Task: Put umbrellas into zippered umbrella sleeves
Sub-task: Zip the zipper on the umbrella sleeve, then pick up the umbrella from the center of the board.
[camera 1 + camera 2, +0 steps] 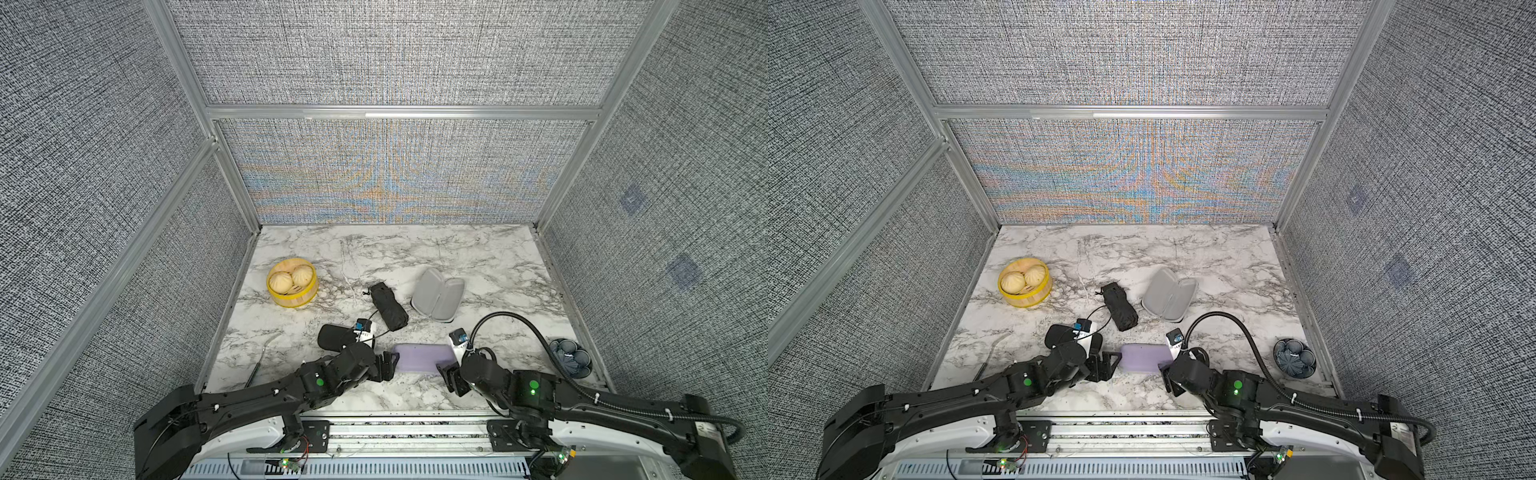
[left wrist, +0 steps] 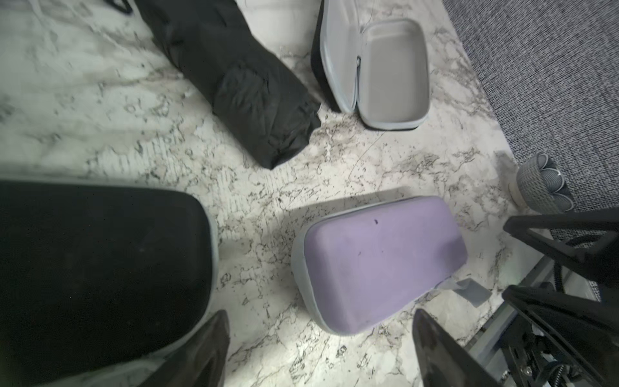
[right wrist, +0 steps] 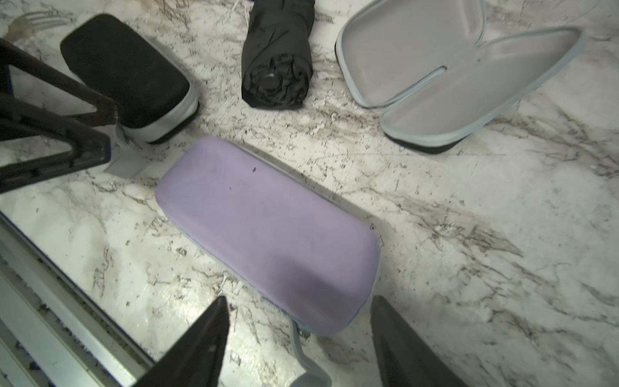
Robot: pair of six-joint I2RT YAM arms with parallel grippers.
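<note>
The lavender sleeve [image 1: 422, 357] lies closed on the marble worktop [image 1: 415, 257], near the front edge, between the two arms. The left tool [image 1: 388, 365] stands just beside its left end and the right tool [image 1: 444, 372] just beside its right end. In the left wrist view the left tool [image 2: 320, 313] has its jaws wide apart and holds nothing. The right tool [image 3: 298, 300] is also wide, with the end of the lavender sleeve [image 3: 268, 241] in front of the gap, not clamped. A grey zipper tab lies flat on the worktop at one end of this sleeve.

A closed black sleeve [image 1: 332, 336] lies to the left, partly under the left arm. Behind, a black umbrella [image 1: 388, 305] lies folded on the worktop, outside of any sleeve. Beside it the open sleeve [image 1: 438, 299] shows its grey inside, with nothing in it.

A yellow steamer basket [image 1: 291, 301] with two buns [image 1: 280, 281] stands at the far left, and a blue patterned bowl [image 1: 571, 357] at the right edge. The white wrist camera [image 1: 365, 330] has a blue part with some marks, too small to read.
</note>
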